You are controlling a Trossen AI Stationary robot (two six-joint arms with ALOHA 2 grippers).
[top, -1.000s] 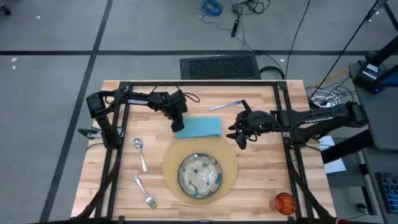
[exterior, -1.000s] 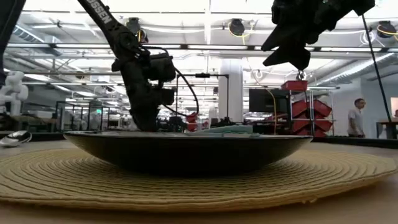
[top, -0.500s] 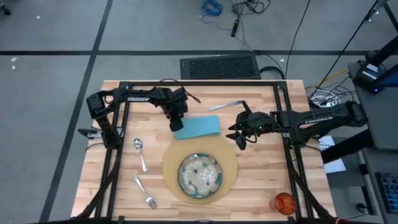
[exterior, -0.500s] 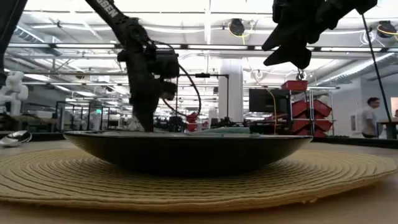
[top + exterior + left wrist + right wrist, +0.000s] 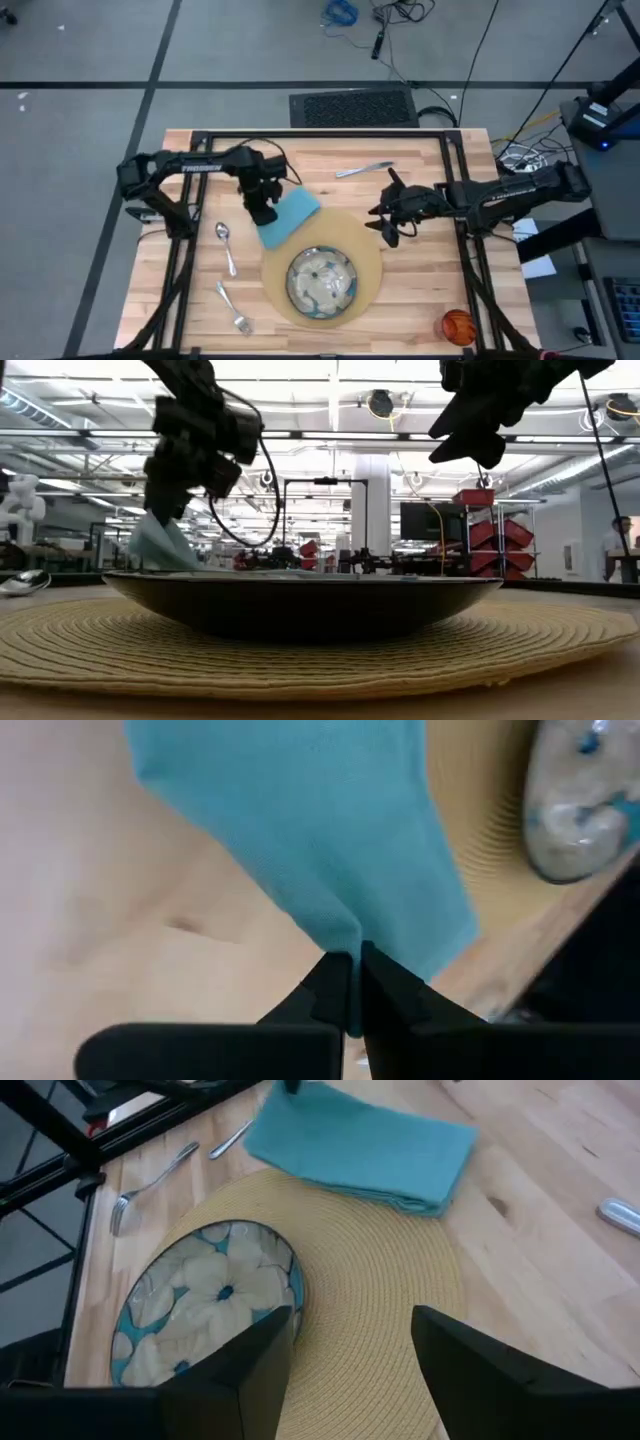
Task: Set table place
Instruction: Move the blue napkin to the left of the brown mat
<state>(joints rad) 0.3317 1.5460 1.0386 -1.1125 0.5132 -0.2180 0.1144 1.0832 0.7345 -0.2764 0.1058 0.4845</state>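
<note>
My left gripper [image 5: 262, 207] is shut on the teal napkin [image 5: 289, 216], just far-left of the round tan placemat [image 5: 322, 268]. The napkin lies slantwise, and its near right end reaches the placemat's edge [image 5: 420, 1205]. The speckled dish [image 5: 322, 283] sits on the placemat. On the wood at the left lie the spoon [image 5: 227, 245] and the fork [image 5: 232, 308]. The knife [image 5: 364, 169] lies at the far side. The orange cup [image 5: 458, 326] stands near right. My right gripper [image 5: 386, 216] hovers open, right of the napkin. My left gripper pinches the napkin's left edge [image 5: 345, 945] between its two shut fingers, coming from above and slanting down. That end [image 5: 160, 545] is raised and hangs below the fingers. The napkin's other end [image 5: 305, 205] lies on the table at the placemat's rim.
The table's black frame bars [image 5: 320, 135] run along the far side and down both sides. There is bare wood right of the placemat [image 5: 420, 280] and between the spoon and the placemat [image 5: 250, 270].
My left gripper has gone toward the table's left and near edges, pulling the napkin with it. The napkin has slid left and turned about, from lying level behind the placemat to slanting at its far-left rim. Its gripped end now stands raised.
</note>
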